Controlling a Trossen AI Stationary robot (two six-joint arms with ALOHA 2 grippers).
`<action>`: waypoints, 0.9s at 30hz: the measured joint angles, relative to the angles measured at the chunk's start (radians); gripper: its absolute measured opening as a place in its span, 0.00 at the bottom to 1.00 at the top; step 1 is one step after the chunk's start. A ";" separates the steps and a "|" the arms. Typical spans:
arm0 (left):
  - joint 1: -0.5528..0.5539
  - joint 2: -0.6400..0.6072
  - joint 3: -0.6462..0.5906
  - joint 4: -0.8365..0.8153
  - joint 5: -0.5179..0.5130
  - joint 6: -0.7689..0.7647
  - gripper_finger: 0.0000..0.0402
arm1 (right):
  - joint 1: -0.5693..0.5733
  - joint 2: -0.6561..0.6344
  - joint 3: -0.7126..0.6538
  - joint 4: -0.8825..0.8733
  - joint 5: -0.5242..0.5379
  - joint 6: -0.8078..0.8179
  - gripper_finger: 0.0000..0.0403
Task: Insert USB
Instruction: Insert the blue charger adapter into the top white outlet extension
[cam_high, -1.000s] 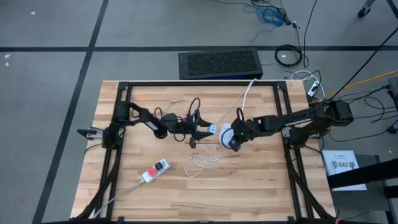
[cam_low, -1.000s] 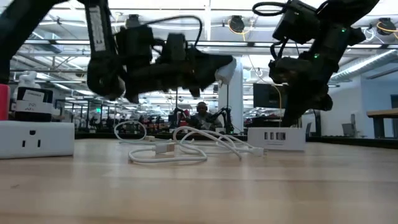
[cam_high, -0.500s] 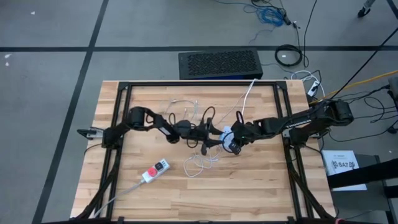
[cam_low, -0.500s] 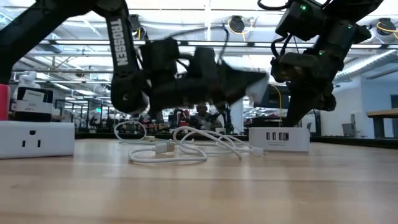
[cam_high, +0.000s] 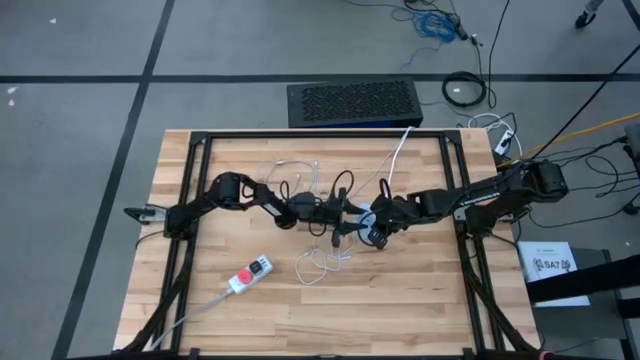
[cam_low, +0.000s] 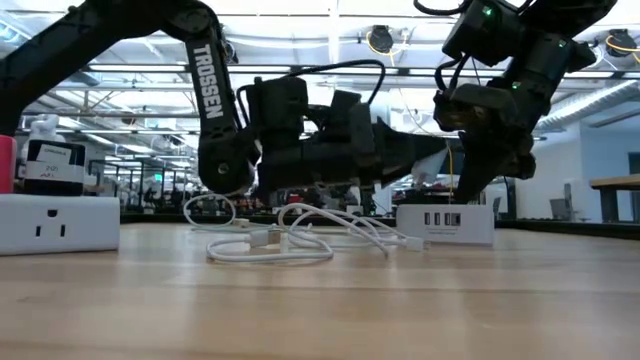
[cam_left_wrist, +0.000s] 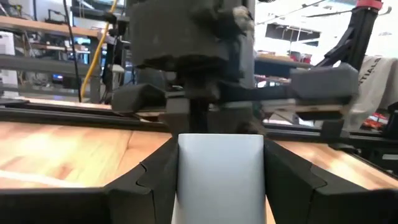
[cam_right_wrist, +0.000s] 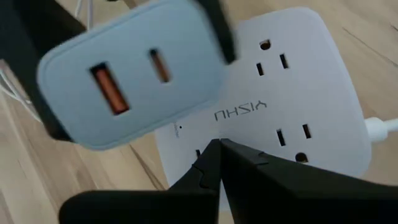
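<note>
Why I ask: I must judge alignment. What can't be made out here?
Charger prongs: right wrist view shows only its port face; left wrist view, its body hides them.
Strip sockets behind the charger: right wrist view, covered.
Charger-to-strip contact: high view, too small, arms overlap.
Cable plug: low view, too small.

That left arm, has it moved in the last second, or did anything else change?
Yes. The left gripper, holding a small white charger, has swung right toward the power strip under the right gripper. The right arm, loose white cable and wall plug block stayed put.
</note>
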 joint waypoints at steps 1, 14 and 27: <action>0.002 0.003 0.001 0.006 0.000 0.000 0.47 | 0.000 0.000 0.000 0.005 0.000 -0.002 0.00; 0.005 0.014 0.002 -0.067 0.000 0.019 0.47 | -0.001 -0.001 0.000 0.016 0.002 -0.033 0.00; 0.004 0.012 0.003 -0.112 0.000 0.021 0.47 | 0.001 -0.083 -0.005 -0.007 0.028 -0.076 0.01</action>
